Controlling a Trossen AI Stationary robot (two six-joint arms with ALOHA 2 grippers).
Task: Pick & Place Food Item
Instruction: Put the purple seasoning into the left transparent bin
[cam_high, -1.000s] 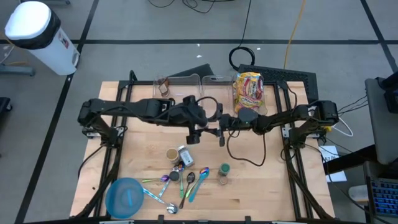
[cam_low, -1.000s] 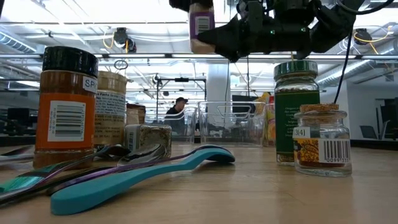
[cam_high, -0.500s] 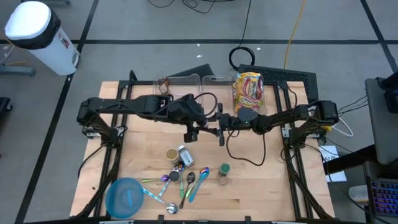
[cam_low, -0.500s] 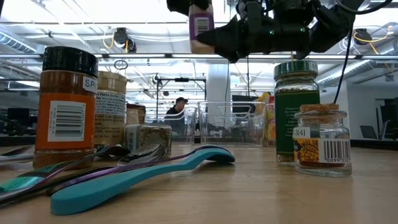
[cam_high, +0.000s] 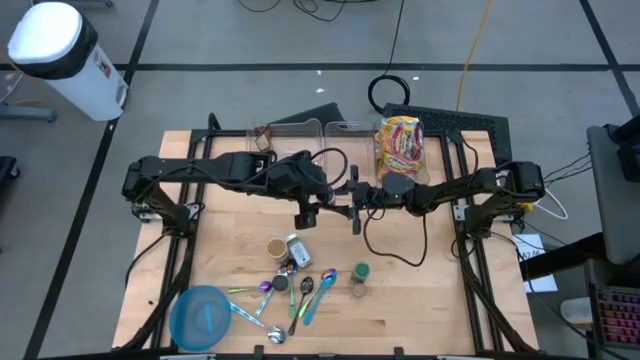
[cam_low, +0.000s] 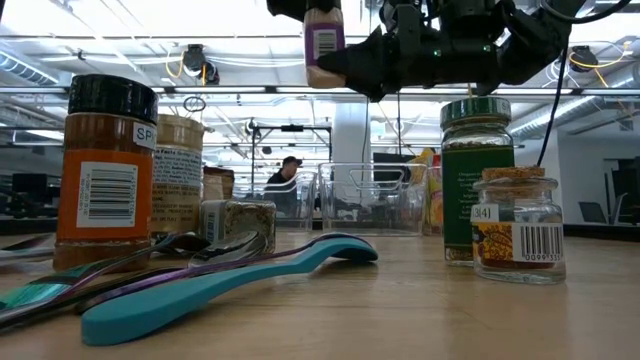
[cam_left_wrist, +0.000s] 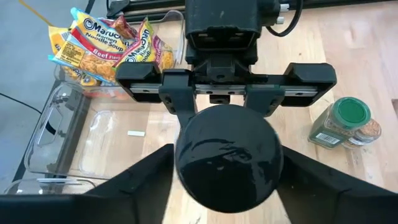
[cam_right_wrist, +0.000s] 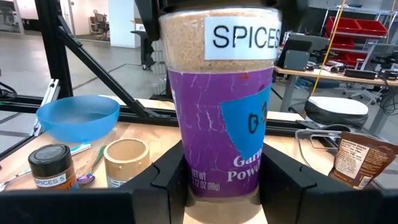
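Observation:
A spice jar (cam_right_wrist: 217, 106) with a purple label and a black lid (cam_left_wrist: 227, 155) hangs upright high above the middle of the table, also seen in the low view (cam_low: 323, 40). My right gripper (cam_high: 353, 208) reaches in level from the table's right and is shut on it. My left gripper (cam_high: 305, 206) comes from the left, slanting down. Its fingers (cam_left_wrist: 149, 171) stand on either side of the jar's top, just under the lid. My right gripper pinches the jar's lower body (cam_right_wrist: 186, 180) between its two fingers (cam_right_wrist: 168, 177), which come level from the table's right side. The jar stands upright, lifted clear of the table. My left gripper has a finger close to each side of the jar's top; whether they touch it I cannot tell.
Below on the table stand and lie other spice jars (cam_high: 280, 247) (cam_high: 360, 275), several spoons (cam_high: 300, 295) and a blue bowl (cam_high: 203, 315) toward the near edge. Clear bins (cam_high: 300, 135) and a bin with noodle packs (cam_high: 400, 145) line the far edge.

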